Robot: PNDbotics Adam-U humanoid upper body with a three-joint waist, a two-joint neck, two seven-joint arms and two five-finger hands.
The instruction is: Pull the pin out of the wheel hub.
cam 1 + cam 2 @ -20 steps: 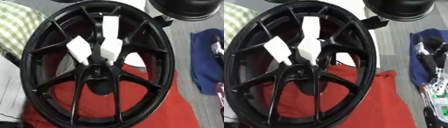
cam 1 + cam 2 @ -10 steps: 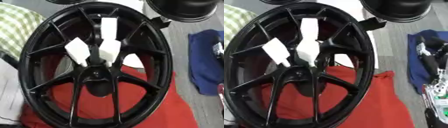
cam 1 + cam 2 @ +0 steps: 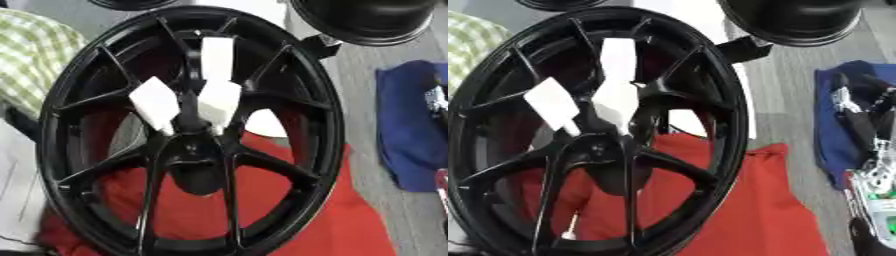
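A black spoked wheel [image 3: 289, 100] stands tilted on a red cloth [image 3: 350, 225] and fills most of both views. Its hub [image 3: 194, 146] lies at the middle where the spokes meet. Three white blocks sit among the spokes just above the hub. I cannot make out a pin for certain. My right hand [image 3: 861, 125] rests at the right edge over a blue cloth [image 3: 407, 140], fingers relaxed and level, well apart from the wheel and holding nothing. The left hand does not show.
A second black rim [image 3: 367, 22] stands at the back right, close to the wheel's upper edge. A green checked cloth [image 3: 35, 60] lies at the left behind the wheel. Grey floor [image 3: 789, 100] shows between the wheel and the blue cloth.
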